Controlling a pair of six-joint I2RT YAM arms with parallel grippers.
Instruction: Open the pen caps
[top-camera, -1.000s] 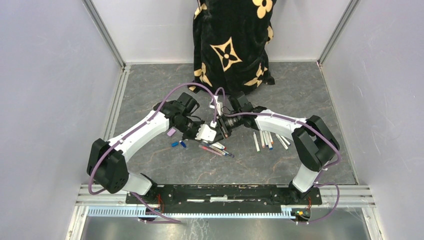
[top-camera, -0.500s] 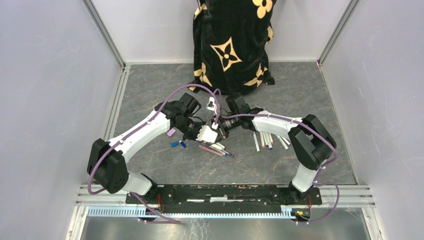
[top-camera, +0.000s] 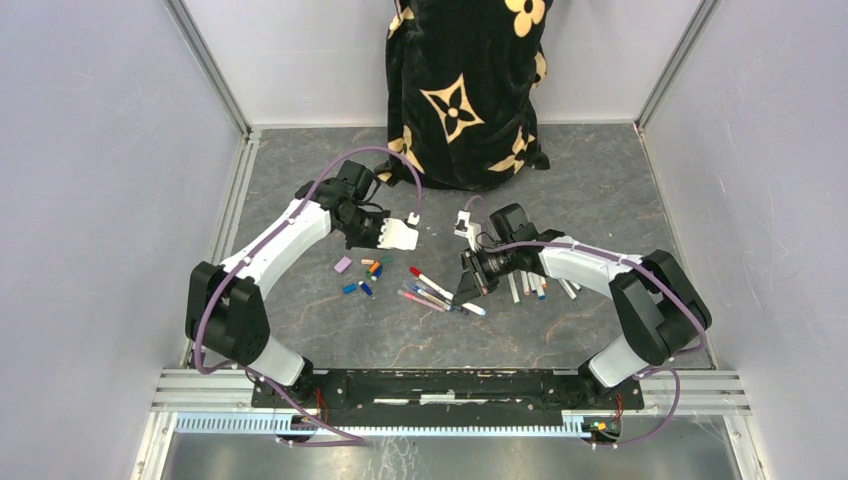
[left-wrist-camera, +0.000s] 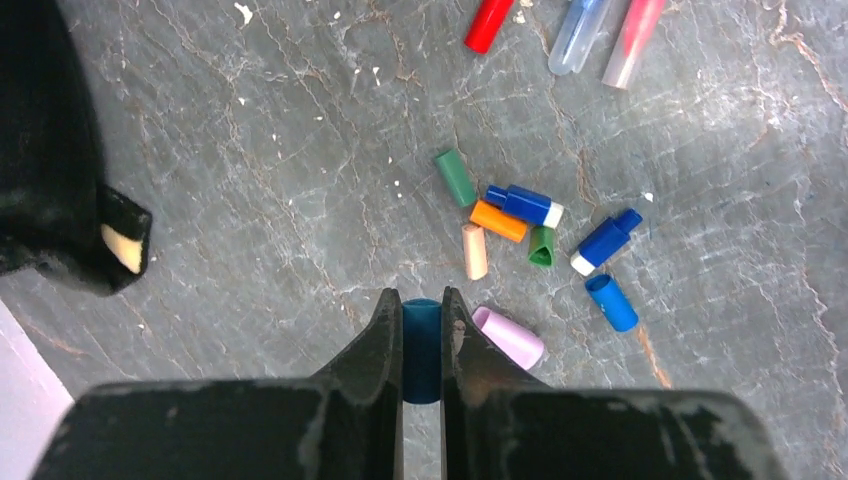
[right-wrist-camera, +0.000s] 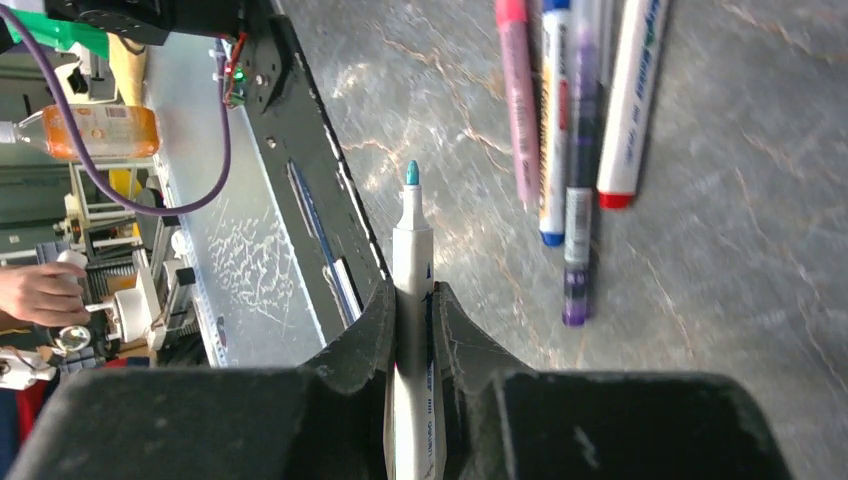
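My left gripper (left-wrist-camera: 421, 300) is shut on a dark teal pen cap (left-wrist-camera: 421, 345) and holds it above the loose pen caps (left-wrist-camera: 498, 220), next to a pink cap (left-wrist-camera: 508, 337). In the top view the left gripper (top-camera: 393, 238) hangs over the cap pile (top-camera: 365, 272). My right gripper (right-wrist-camera: 410, 295) is shut on a white pen (right-wrist-camera: 411, 235) whose bare teal tip points at the near rail. In the top view the right gripper (top-camera: 470, 283) is beside several capped pens (top-camera: 430, 292). More pens (top-camera: 535, 283) lie to its right.
A black bag with gold flowers (top-camera: 465, 90) stands at the back middle. Grey walls close in both sides. The black base rail (top-camera: 440, 385) runs along the near edge. Pink, blue, purple and red-ended pens (right-wrist-camera: 580, 150) lie just left of the held pen.
The grippers were together at the middle; now they have pulled apart. The left moved back and left with the cap, the right moved right and nearer with the uncapped pen.
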